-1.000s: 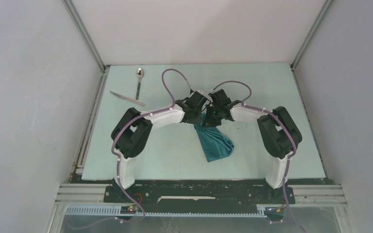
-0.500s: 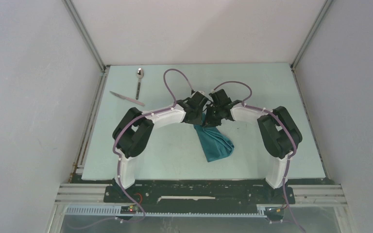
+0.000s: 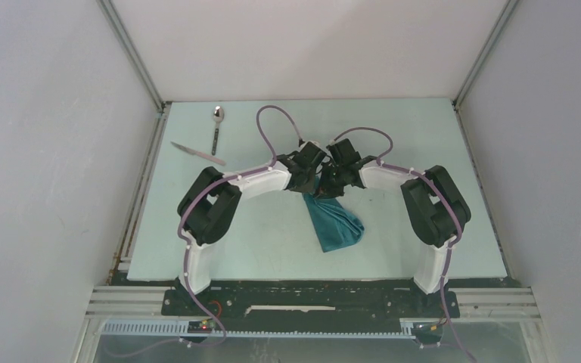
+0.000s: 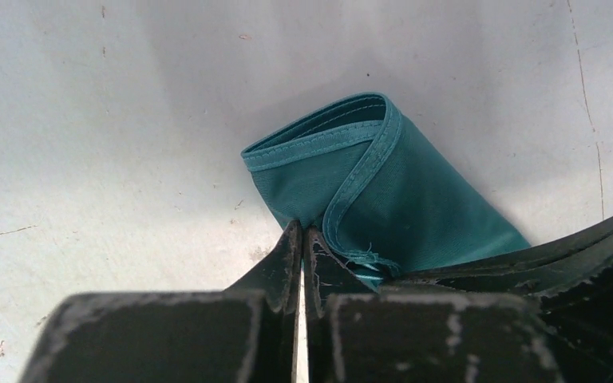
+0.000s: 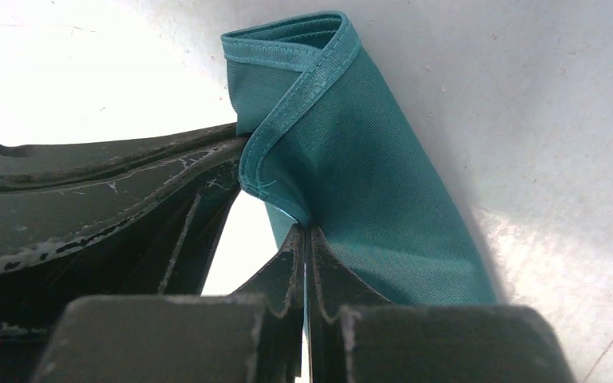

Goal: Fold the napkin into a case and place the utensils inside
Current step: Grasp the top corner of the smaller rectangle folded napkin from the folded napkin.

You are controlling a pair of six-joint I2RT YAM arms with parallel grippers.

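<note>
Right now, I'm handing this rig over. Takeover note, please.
Left gripper: jaws shut on the teal cloth napkin, at its hem.
Right gripper: jaws shut on the same end.
The napkin is bunched in the middle of the pale table.
The shiny metal spoon and slim silver table knife lie far left, untouched.
Done: no clean fold yet.
Left: all the folding, then both go inside.

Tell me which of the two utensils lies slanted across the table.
The knife: it runs diagonally, nearer the left edge of the table, while the spoon beside it lies almost straight front to back, bowl at the far end.
</note>
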